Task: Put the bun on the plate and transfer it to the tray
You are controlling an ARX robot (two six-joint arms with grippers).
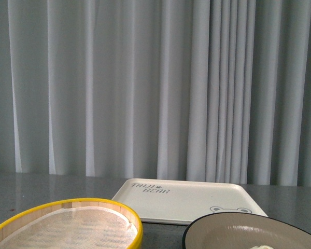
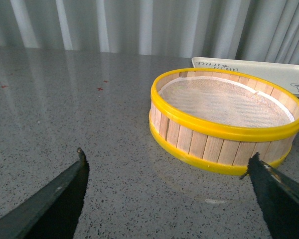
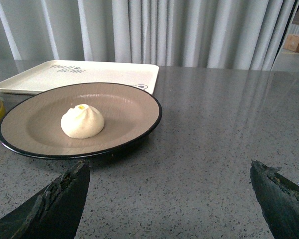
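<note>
Nearest in the right wrist view, the right gripper (image 3: pixel 168 163) is released, its two dark fingers spread wide with only bare tabletop between them. The left gripper (image 2: pixel 167 154) is likewise spread and grasps nothing; it hangs low over the table (image 2: pixel 65 114), a grey stone-like surface flecked with pale specks, glossy enough to mirror the drapes, with a few tiny red marks (image 2: pixel 100 89) farther out.

Just past the right fingers lies the plate (image 3: pixel 129 107), tan inside with a thin black rim, and the bun (image 3: pixel 82 122) sits on it, upright and a little off centre. In the front view the plate fills the lower right corner, with only a white sliver of the bun at the bottom edge. The yellow-rimmed steamer basket (image 1: pixel 119 210), lined with white cloth, fills the lower left corner. Behind both, at lower centre, the cream tray (image 1: pixel 186 199) lies flat, its lettering and bear face showing.

Beyond the table's far edge, pale grey curtains (image 1: pixel 145 88) hang in vertical folds across the whole background.
</note>
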